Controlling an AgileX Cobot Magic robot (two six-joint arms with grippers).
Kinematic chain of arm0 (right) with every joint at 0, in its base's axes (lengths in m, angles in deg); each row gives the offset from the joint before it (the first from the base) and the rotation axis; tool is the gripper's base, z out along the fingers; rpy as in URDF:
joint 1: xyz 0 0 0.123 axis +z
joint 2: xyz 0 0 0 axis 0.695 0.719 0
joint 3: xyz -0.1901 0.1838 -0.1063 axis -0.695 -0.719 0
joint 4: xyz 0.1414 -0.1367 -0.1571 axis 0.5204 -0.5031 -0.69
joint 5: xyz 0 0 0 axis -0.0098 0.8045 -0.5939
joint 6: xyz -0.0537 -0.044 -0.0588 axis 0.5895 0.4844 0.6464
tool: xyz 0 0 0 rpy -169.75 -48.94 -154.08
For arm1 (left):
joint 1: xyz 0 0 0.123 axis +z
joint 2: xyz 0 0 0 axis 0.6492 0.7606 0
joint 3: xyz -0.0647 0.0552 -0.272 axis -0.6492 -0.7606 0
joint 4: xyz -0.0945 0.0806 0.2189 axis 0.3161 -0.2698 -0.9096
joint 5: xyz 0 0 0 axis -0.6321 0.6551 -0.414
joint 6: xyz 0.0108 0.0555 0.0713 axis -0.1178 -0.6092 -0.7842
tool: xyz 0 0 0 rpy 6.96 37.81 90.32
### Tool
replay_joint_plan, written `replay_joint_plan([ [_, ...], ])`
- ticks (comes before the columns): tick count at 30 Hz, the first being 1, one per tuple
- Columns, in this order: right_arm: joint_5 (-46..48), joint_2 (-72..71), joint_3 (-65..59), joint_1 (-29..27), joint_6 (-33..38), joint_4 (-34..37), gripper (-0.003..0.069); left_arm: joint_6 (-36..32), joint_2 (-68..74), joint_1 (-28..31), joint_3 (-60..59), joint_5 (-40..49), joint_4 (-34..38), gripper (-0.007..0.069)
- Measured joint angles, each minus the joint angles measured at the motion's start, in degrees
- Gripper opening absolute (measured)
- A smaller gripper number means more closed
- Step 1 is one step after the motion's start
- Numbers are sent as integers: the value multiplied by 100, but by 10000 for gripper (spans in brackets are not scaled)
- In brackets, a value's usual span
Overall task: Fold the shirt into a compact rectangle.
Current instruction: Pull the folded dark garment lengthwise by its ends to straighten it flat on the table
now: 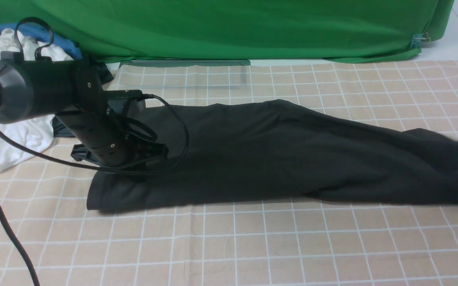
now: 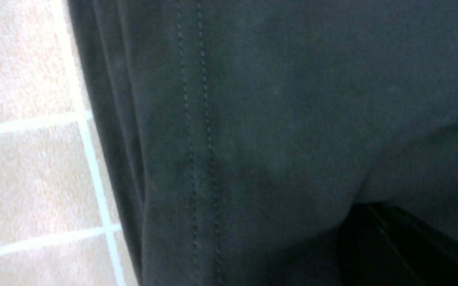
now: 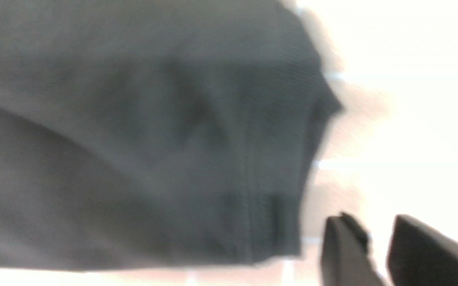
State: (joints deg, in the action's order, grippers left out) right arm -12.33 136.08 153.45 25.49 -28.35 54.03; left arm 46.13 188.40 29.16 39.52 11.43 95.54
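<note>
Lying off to the outer side of the left hand (image 1: 139, 157) is a heap of white and blue clothes (image 1: 18, 131). The left hand points down onto one end of the black shirt (image 1: 276, 155). Its fingers are pressed together, and I cannot tell if any cloth is caught between them. From this hand the shirt runs in one long strip across the checked table (image 1: 253, 246) toward the right hand's side. Close under the left hand is the shirt's stitched hem (image 2: 197, 159). The right hand (image 3: 380, 254) is just beside an edge of the shirt, over bare table. Its fingers (image 3: 344, 250) stand a little apart with nothing between them. That view is blurry.
</note>
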Motion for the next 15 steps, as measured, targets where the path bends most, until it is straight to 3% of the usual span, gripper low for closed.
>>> replay_joint_plan([
  [2, 75, 0, 119, -12, -60, -118, 358, 0, -31, 5, 74, 172, -67, 19],
  [4, 144, 0, 384, -12, -362, -79, 398, -5, -125, 17, 173, 292, -88, 19],
  [7, 194, 0, 664, 67, -588, 165, 415, -18, -305, 31, 313, 323, -6, 19],
  [10, 124, 21, 998, 440, -278, 731, 428, -450, -499, 5, 437, 415, 466, 19],
  [15, -96, 462, 1396, 1043, 55, 993, 447, -747, -283, -324, 449, 649, 761, 19],
])
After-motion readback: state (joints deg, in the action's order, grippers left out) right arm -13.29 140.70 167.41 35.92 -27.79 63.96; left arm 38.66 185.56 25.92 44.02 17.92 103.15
